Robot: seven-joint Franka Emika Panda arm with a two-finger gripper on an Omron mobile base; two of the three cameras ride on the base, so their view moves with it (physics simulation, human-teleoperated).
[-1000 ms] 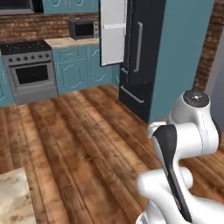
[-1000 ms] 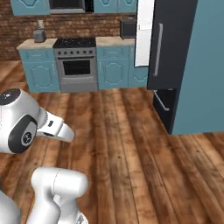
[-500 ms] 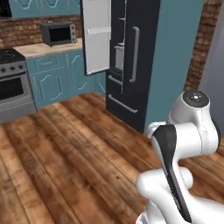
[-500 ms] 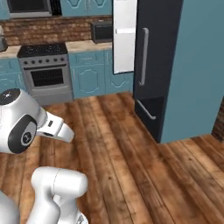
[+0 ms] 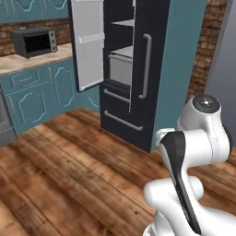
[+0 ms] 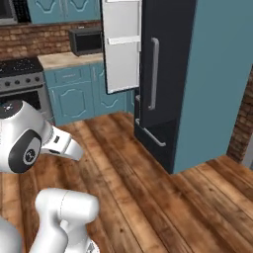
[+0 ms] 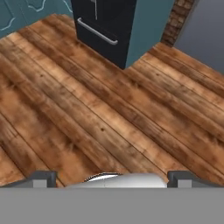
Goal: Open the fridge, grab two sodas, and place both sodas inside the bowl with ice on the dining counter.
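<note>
The black fridge (image 5: 146, 69) stands ahead with its left door (image 5: 87, 46) swung open, showing grey shelves and a grey inner drawer (image 5: 120, 69). Its right door (image 6: 157, 64) is open too, with a long grey bar handle. The bottom drawer with its horizontal handle shows at the top of the hand view (image 7: 103, 30). My gripper (image 7: 112, 177) hangs open over the wooden floor, well short of the fridge, with nothing between its fingertips (image 7: 43, 177). The arm is folded close to the base. The sodas, the bowl and the dining counter are out of view.
A tall teal panel (image 5: 184, 60) flanks the fridge on the right, with a brick wall behind it. To the left run teal cabinets (image 6: 74, 94) with a microwave (image 6: 86, 40) on top and a stove (image 6: 20, 66). Wooden floor (image 7: 109, 113) lies between me and the fridge.
The whole picture has shifted: the base has moved toward the fridge, which now looks larger and more central. The arm keeps its folded pose and the gripper stays open.
</note>
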